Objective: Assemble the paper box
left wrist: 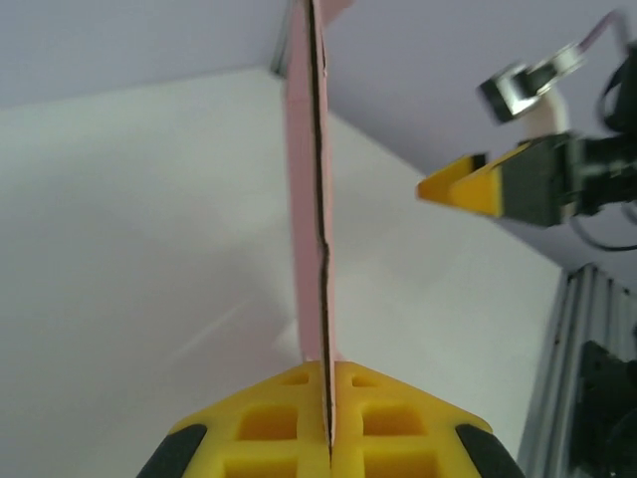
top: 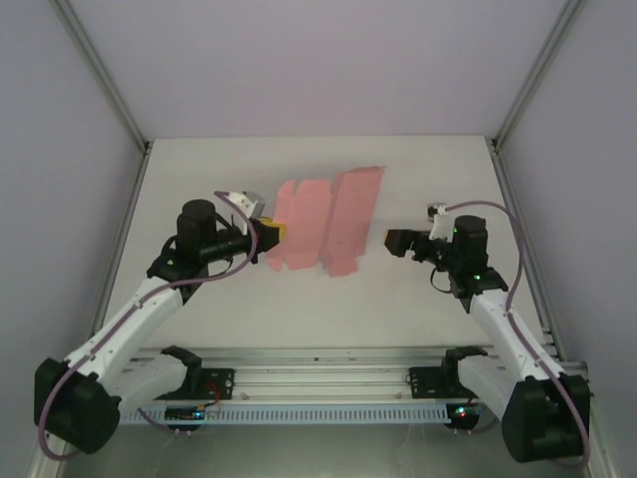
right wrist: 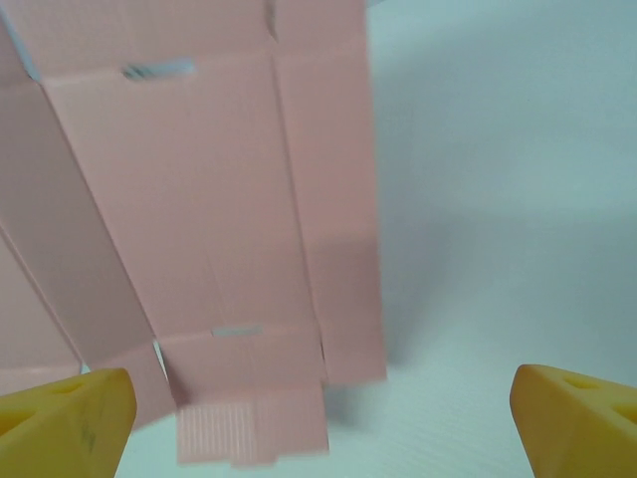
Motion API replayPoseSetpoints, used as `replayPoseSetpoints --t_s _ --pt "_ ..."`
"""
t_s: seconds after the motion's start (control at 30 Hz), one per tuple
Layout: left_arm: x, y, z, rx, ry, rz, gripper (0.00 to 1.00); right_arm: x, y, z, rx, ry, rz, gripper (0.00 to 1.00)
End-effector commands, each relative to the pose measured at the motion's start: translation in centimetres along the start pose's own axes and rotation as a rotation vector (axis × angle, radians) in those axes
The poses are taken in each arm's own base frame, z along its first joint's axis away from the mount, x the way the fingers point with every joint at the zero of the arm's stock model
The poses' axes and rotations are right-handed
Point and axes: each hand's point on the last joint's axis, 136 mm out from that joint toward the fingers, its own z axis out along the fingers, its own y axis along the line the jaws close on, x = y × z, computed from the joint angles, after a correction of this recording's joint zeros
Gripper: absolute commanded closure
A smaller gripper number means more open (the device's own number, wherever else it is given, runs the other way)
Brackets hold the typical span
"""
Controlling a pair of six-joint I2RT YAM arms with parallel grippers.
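While the left gripper (top: 271,232) pinches one edge of the paper box (top: 328,224), a flat pink die-cut sheet, the card is held lifted over the middle of the white table (top: 418,309). Its flaps lie unfolded, so assembly seems barely begun. Near the sheet's far edge but apart from it, the right gripper (top: 391,240) faces it, fingers spread. Next, it likely must reach the free edge and fold a panel along its crease.
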Motion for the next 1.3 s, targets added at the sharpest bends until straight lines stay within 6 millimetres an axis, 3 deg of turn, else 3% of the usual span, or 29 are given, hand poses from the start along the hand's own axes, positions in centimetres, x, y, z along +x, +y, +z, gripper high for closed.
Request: replayPoseSetpoints --t_s 0.0,0.17,0.3,0.47,0.7,0.87,0.93,1.13,1.27 --pt "-3.3 -3.5 -1.5 0.137 -0.108 0.06 1.0 -0.9 2.4 -1.0 -0.164 -0.044 -0.022 0.01" --pt "-4.1 -6.8 -2.8 0.296 -0.129 0.072 1.0 -1.9 4.1 -1.7 -0.321 -0.076 -0.058 0.02" --pt "-4.7 -9.3 -4.1 0.418 -0.146 0.091 1.0 -2.7 4.2 -1.4 -0.375 -0.079 -0.07 0.01" --pt "-4.8 -11.4 -5.8 0.493 -0.167 0.149 1.0 -3.8 4.1 -1.3 -0.42 -0.103 -0.125 0.01" --pt "-4.6 -13.3 -6.7 0.578 -0.168 0.19 1.0 -5.3 7.2 -1.9 -0.614 -0.12 -0.208 0.05" --pt "-4.7 -13.1 -6.5 0.549 -0.171 0.176 1.0 -6.0 9.5 -3.2 -0.754 -0.142 -0.231 0.26" --pt "-4.9 -12.8 -6.4 0.526 -0.175 0.167 1.0 -5.9 9.6 -2.9 -0.77 -0.105 -0.196 0.37" --pt "-5.1 -11.1 -5.6 0.42 -0.179 0.119 1.0 -5.9 9.3 -2.3 -0.774 -0.072 -0.14 0.83" --pt "-4.7 -9.0 -4.7 0.305 -0.165 0.071 1.0 -6.1 9.2 -2.5 -0.762 -0.094 -0.14 0.96"
